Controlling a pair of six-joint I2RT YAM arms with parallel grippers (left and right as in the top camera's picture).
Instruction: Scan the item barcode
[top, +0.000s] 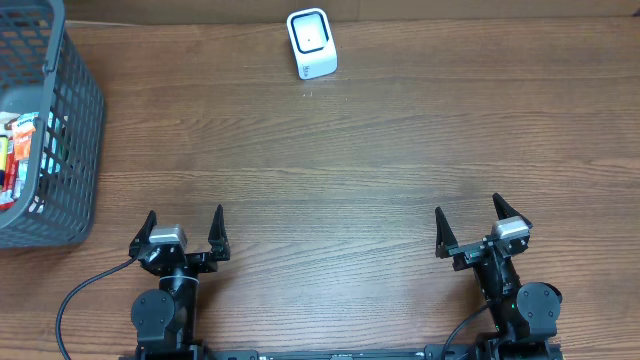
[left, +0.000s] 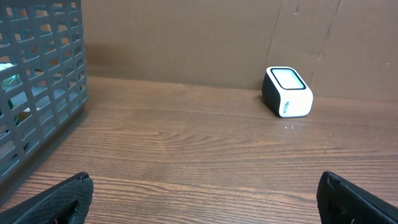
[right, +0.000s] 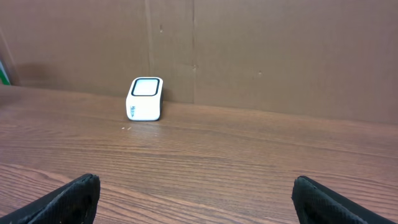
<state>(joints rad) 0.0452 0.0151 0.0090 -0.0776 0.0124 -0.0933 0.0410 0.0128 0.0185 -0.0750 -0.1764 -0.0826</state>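
Handling: the packets (top: 20, 140) look small, light and crinkly, probably slippery; a pinch across a flat edge seems best.
Item location: inside the grey basket (top: 80, 110), at the table's far left.
Scanner: the white scanner (top: 311, 43) sits at the back, well apart from the basket.
Left gripper (top: 185, 213): spread wide, holding nothing, near the basket.
Right gripper (top: 468, 206): spread wide, holding nothing.
In the way: the basket's tall mesh wall, so the reach likely goes in from above.
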